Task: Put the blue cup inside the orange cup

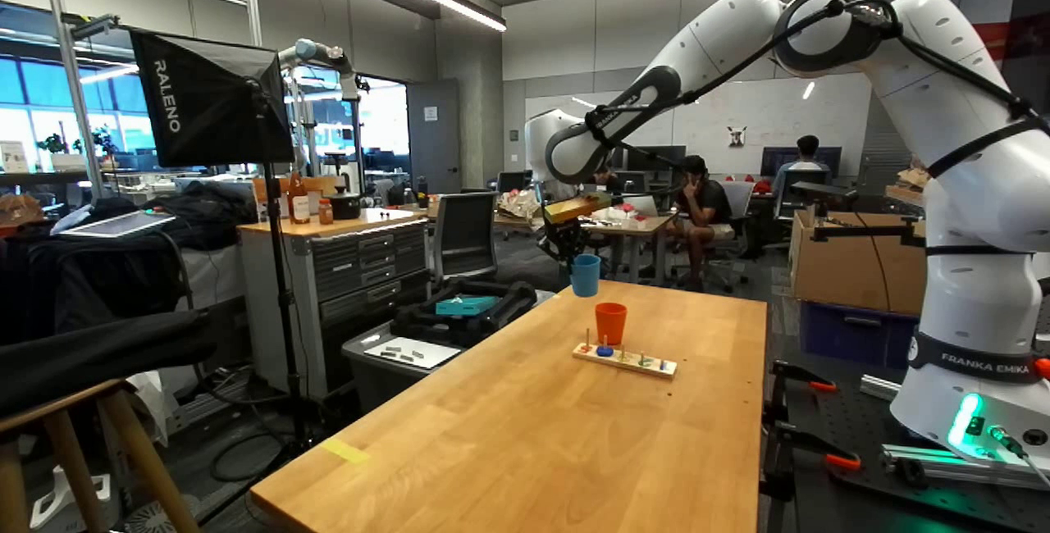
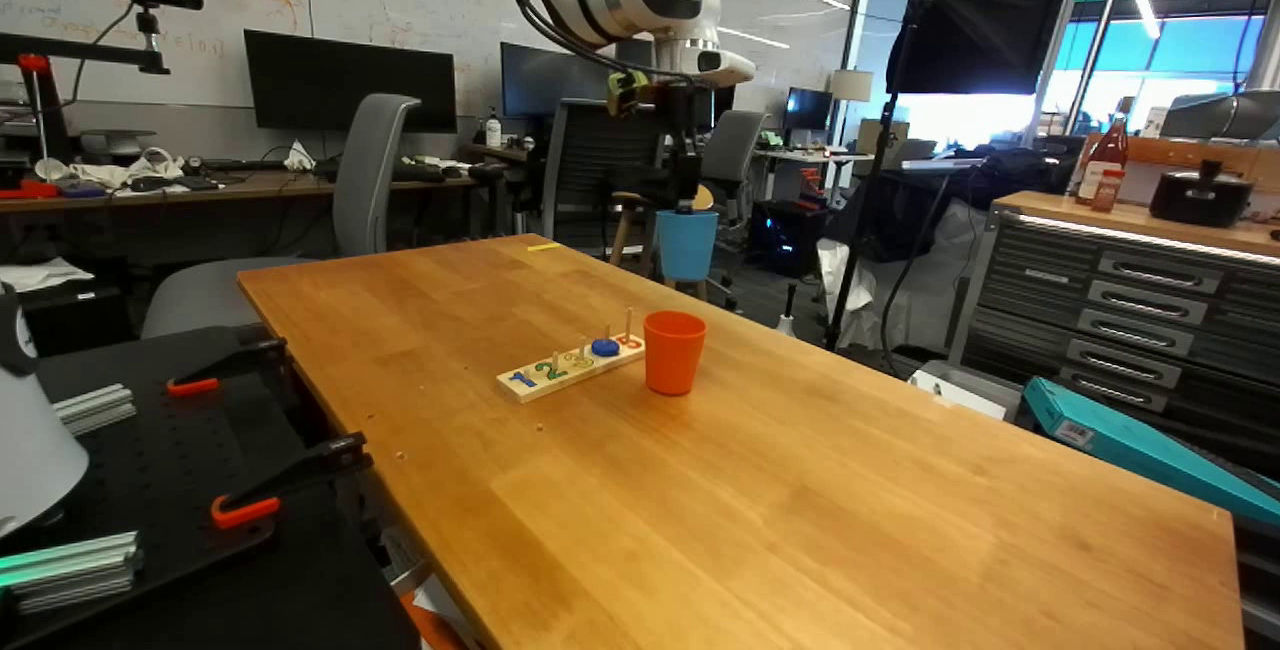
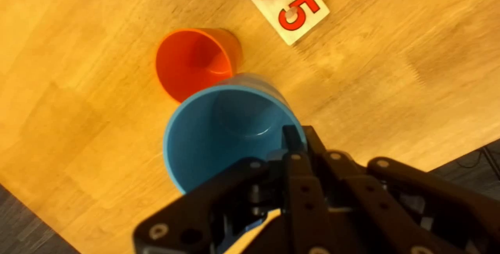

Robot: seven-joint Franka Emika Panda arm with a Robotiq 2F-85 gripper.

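The blue cup (image 1: 585, 275) hangs upright in the air, higher than the tabletop, in both exterior views (image 2: 686, 245). My gripper (image 3: 300, 135) is shut on its rim, with one finger inside the cup and one outside. The orange cup (image 1: 610, 325) stands upright on the table, mouth up, and also shows in an exterior view (image 2: 674, 354). In the wrist view, the blue cup (image 3: 207, 133) partly covers the near side of the orange cup (image 3: 187, 62). The orange cup's visible inside is bare. The blue cup is beside and above it, apart from it in the exterior views.
A wooden numbered peg board (image 1: 625, 361) with a blue disc (image 2: 605, 347) on one peg lies beside the orange cup. The wooden table (image 2: 850, 490) has its edge close by on the blue cup's side. Black clamps (image 2: 290, 480) hold the table's robot side.
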